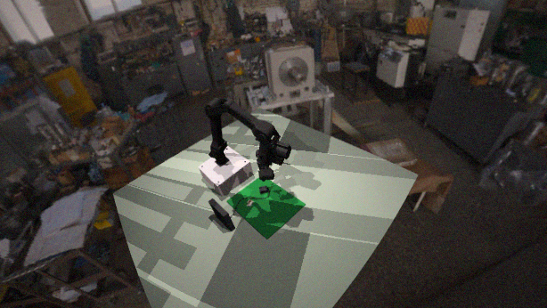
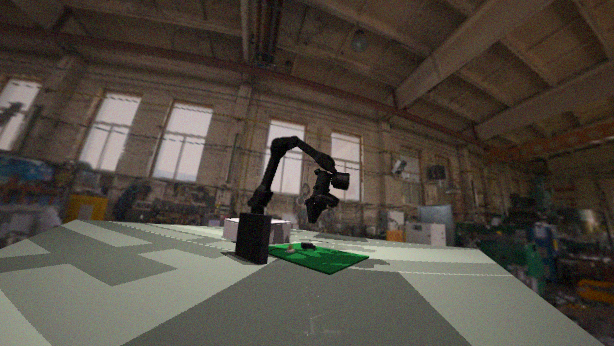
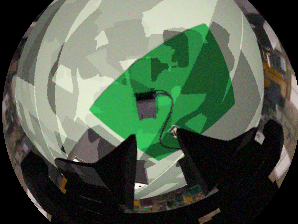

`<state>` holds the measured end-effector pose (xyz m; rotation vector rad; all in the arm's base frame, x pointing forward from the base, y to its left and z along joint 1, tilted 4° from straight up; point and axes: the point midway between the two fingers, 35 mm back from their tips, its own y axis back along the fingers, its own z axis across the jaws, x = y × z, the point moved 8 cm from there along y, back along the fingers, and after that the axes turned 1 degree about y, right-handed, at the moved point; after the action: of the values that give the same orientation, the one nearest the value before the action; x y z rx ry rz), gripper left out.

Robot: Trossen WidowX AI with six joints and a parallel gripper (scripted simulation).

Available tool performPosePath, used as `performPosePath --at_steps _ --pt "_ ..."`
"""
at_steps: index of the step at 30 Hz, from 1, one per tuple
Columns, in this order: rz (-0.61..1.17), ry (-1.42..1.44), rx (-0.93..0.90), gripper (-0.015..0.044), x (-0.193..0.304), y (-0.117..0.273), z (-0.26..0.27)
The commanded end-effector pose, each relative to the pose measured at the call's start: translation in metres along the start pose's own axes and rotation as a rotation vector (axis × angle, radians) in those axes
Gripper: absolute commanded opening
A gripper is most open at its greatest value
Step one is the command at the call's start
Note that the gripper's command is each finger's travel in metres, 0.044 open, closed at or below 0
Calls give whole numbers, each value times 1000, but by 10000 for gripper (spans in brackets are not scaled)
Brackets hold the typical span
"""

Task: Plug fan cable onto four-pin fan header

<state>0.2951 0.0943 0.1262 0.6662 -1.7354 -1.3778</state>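
Your grey-and-pale-green patchwork table (image 1: 338, 214) carries a flat green board (image 1: 272, 211); a white base block (image 1: 232, 175); an upright black fan (image 1: 221, 214).

I see a bright green board (image 1: 267, 209) at mid-frame in the top view, patched with darker green shadow. The table (image 1: 312, 249) under it is pale grey-green, broken into darker grey blocks and thin white lines. The arm (image 1: 240, 117) and gripper (image 1: 266, 174) are black, on a white base (image 1: 224, 174). Lower left of the board stands a black fan (image 1: 221, 214); the plug (image 1: 264, 190) on the board is black too.
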Motion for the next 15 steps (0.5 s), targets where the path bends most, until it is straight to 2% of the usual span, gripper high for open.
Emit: performPosePath --at_steps 1,6,15 --pt "12 7 -18 210 -1 -12 1" --pt "13 7 -18 210 -10 -49 2" --pt "13 7 -18 210 -11 -53 2"
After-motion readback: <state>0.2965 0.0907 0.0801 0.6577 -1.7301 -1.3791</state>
